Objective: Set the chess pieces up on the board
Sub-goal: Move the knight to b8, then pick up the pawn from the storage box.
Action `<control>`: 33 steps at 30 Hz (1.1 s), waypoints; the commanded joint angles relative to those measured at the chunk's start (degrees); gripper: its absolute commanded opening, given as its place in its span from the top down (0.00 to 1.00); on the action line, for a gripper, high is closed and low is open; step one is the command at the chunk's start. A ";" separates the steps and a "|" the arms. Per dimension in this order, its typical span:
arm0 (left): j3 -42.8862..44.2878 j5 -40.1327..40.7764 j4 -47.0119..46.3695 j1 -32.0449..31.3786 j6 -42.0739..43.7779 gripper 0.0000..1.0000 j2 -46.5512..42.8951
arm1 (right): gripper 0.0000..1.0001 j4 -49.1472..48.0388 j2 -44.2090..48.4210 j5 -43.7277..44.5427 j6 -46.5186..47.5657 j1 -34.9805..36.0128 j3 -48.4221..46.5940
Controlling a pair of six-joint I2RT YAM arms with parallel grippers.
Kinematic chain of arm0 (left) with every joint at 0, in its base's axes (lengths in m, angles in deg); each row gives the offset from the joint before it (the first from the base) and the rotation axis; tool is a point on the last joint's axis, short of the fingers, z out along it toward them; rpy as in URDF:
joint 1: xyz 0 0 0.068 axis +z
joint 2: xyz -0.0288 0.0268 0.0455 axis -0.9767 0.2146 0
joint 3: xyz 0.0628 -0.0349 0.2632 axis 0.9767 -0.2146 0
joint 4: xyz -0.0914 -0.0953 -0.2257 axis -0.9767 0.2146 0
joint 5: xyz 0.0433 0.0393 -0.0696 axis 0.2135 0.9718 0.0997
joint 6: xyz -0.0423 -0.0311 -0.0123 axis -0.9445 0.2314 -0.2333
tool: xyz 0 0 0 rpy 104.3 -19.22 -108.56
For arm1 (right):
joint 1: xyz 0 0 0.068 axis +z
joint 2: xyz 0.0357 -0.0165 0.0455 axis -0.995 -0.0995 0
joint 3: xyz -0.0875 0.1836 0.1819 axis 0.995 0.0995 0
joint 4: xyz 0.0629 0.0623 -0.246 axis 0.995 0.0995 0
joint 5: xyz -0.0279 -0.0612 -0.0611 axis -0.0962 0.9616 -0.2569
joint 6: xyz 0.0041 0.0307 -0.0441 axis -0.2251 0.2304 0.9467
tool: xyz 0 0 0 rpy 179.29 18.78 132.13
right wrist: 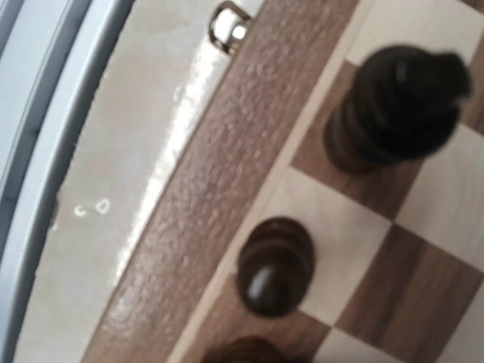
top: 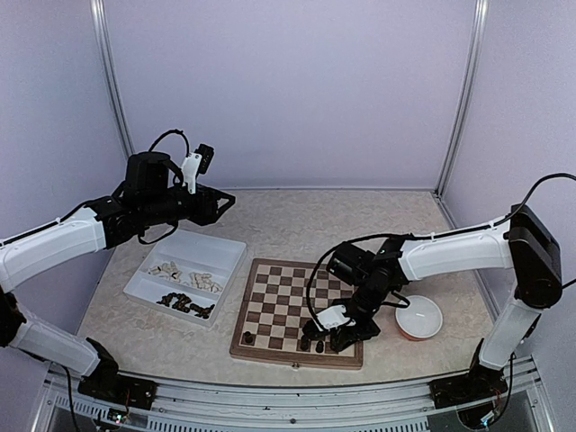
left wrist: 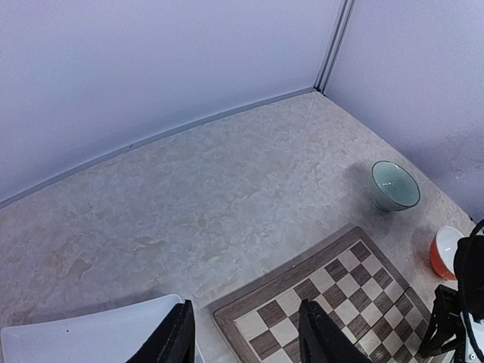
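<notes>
**While the right arm bends to the near rank, the left hangs above the tray**

Where the overhead camera lets them be counted, three dark pieces [top: 248, 337] stand on the board [top: 283, 301], all in its nearest row. One is at the 7 o'clock corner and two are close together at 6 o'clock. The right wrist camera also shows three dark men, the lowest cut off by the frame, beside the brown border and its clasp [right wrist: 231, 23].

The board lies at 6 o'clock on the table [top: 297, 220], clasp edge toward the front rail. At its 9 o'clock, just apart, sits one white tray [top: 216, 247] with a cream cluster [top: 205, 281] and a dark cluster [top: 184, 304] — both too small to count.

There are two bowls. An orange bowl [top: 418, 317] sits at the board's 3 o'clock, and a green bowl [left wrist: 395, 185] lies beyond its far corner. Marbled tabletop runs from the board's far edge to the back wall.

The right arm reaches in from 4 o'clock, wrist bent down, with the right gripper [top: 337, 335] at the 6 o'clock pair. I cannot tell whether its fingers are apart or closed. The left gripper [top: 216, 205] is held high at the tray's 12 o'clock, its fingers [left wrist: 175, 340] apart around nothing.
</notes>
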 commanded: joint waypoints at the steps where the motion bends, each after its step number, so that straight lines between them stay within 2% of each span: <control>1: 1.60 -0.91 -0.08 -0.50 0.00 0.53 0.43 | 0.76 1.88 -2.04 0.01 -0.36 0.83 -0.34; 17: 1.68 -0.94 0.00 -0.67 0.13 0.53 0.56 | 0.77 1.63 -3.43 0.16 -0.80 1.75 -1.06; 24: 1.54 -0.17 0.16 -0.76 0.35 0.53 0.82 | 0.68 0.98 0.18 3.56 -0.09 0.61 0.82; 26: 1.34 1.48 0.36 -0.96 0.28 0.52 1.21 | 0.62 2.43 1.93 3.09 0.28 -0.65 0.57; 28: 1.80 6.69 1.94 -2.46 -0.47 0.52 1.72 | 0.58 4.50 4.53 1.59 0.78 -2.50 0.00; 30: 3.77 14.06 6.24 -5.40 -1.89 0.52 2.45 | 0.56 6.99 7.24 0.64 1.52 -4.18 -0.41; 33: 5.52 18.81 15.40 -6.77 -9.11 0.52 3.36 | 0.54 10.08 11.61 1.14 2.45 -7.21 -1.52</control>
